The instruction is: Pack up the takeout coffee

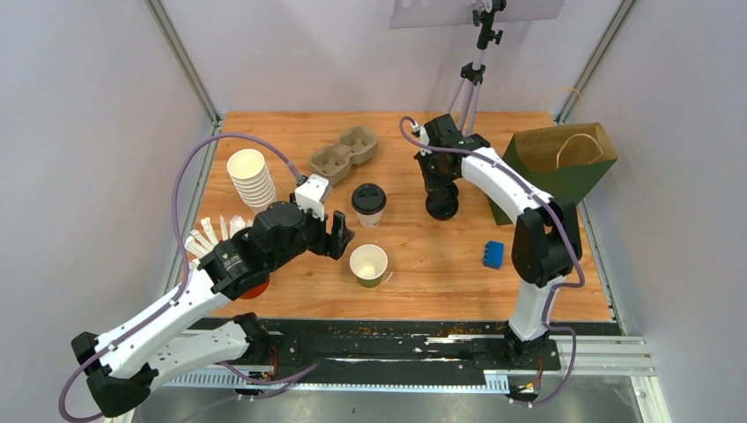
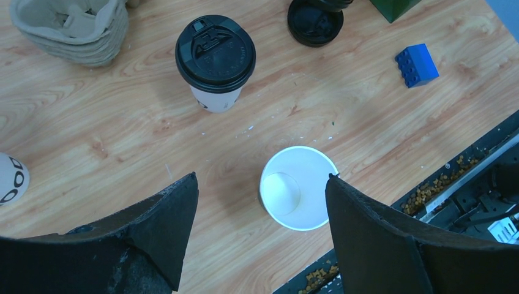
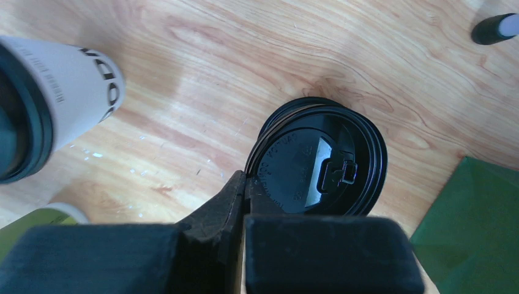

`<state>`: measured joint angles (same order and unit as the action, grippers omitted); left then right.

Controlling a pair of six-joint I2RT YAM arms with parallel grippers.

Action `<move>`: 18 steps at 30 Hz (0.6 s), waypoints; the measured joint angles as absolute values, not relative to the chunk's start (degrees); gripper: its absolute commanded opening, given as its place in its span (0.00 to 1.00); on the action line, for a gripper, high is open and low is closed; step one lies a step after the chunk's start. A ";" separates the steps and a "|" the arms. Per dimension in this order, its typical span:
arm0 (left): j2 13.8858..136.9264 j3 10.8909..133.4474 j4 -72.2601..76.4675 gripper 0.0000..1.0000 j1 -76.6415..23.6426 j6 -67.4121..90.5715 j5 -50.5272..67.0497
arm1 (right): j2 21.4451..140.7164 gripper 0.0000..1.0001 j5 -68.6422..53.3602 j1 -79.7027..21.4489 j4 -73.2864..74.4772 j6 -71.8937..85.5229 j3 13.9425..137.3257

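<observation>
Wood-grain tabletop (image 1: 423, 273) fills the cell between pale walls (image 1: 88, 132). From above, the white-sided paper cup with a black lid (image 1: 368, 202) stands upright mid-table. Just nearer the arms stands the olive-green-sided paper cup (image 1: 368, 265), lidless, its cream inside showing.

The left gripper (image 1: 339, 236) hovers beside that open cup. Its wrist camera adds that the jaws are spread wide, with the cup's mouth seen below and between them.

The right gripper (image 1: 430, 188) is low over the table, right of the white cup. Only its own wrist view shows the fingers (image 3: 223, 205) pinched on the rim of a round black plastic lid (image 3: 318, 162) (overhead it reads as just a dark disc).

Further back sit a brown moulded-pulp cup carrier (image 1: 344, 152), a stack of lidless white cups (image 1: 250, 176) and a dark green paper bag with handles (image 1: 564, 159). A blue toy brick (image 1: 493, 254) lies near the right arm.
</observation>
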<state>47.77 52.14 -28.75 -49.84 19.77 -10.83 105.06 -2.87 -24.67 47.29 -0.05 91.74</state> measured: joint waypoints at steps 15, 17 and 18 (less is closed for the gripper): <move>48.18 52.16 -29.61 0.84 -49.84 19.07 -11.75 | 112.60 0.27 2.94 -24.67 45.10 -0.91 89.76; 48.18 52.16 -29.67 0.84 -49.84 19.03 -11.75 | 111.77 0.30 3.75 -24.67 45.34 -0.78 89.76; 48.18 52.16 -29.67 0.84 -49.84 19.00 -11.75 | 111.04 0.30 4.27 -24.67 45.45 -0.78 89.71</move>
<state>48.18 52.16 -29.67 -49.84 19.00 -11.75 111.04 4.27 -24.67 45.45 -0.78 89.71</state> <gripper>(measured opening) 0.838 0.278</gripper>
